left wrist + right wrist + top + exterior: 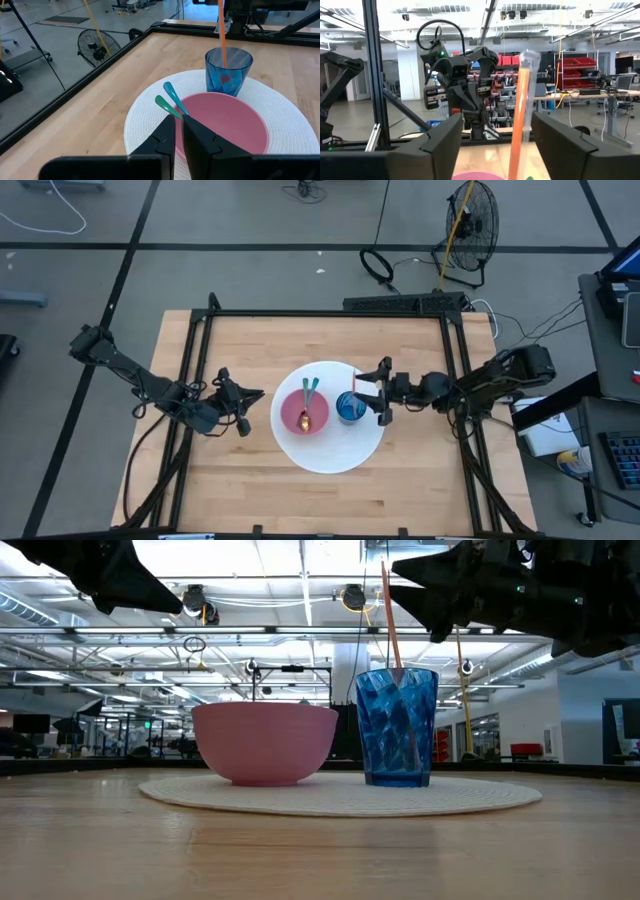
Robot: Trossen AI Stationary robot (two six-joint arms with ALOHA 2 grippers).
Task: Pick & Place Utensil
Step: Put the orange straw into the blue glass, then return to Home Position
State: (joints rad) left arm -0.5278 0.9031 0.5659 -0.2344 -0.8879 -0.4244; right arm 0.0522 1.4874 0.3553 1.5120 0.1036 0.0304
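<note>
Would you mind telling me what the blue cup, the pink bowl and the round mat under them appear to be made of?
Blue cup: likely translucent plastic, since light and the orange straw show through its glossy faceted wall. Pink bowl: opaque, smooth and matte, probably plastic, possibly ceramic. Round mat: white with fine concentric ribbing, apparently woven fibre or vinyl.

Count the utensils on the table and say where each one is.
3. A teal spoon and a blue spoon lean side by side in the pink bowl, handles over its rim. An orange utensil stands in the blue cup. More could be hidden inside the bowl.
</note>
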